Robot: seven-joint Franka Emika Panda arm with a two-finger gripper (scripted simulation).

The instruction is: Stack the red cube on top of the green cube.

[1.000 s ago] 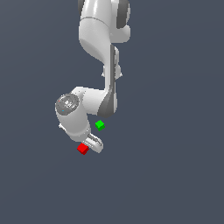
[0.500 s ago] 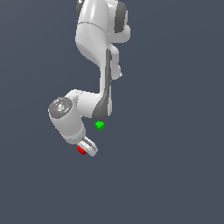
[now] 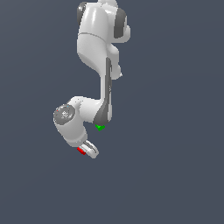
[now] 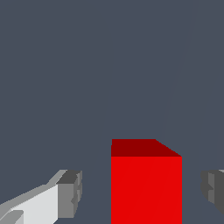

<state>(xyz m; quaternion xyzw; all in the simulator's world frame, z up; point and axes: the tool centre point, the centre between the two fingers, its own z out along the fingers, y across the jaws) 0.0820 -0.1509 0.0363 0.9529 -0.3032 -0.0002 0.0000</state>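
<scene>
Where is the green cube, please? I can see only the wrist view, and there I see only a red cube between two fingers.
Observer: The green cube shows in the exterior view. It sits close beside the arm's lower link and apart from the red cube.
Operator: Is the gripper low, near the red cube?
Observer: Yes. In the exterior view the gripper is right at the red cube, and only a red sliver shows beside the fingers.
Operator: On which side of the gripper is the green cube?
Observer: It is toward the exterior view's right and higher in that picture than the gripper.
</scene>
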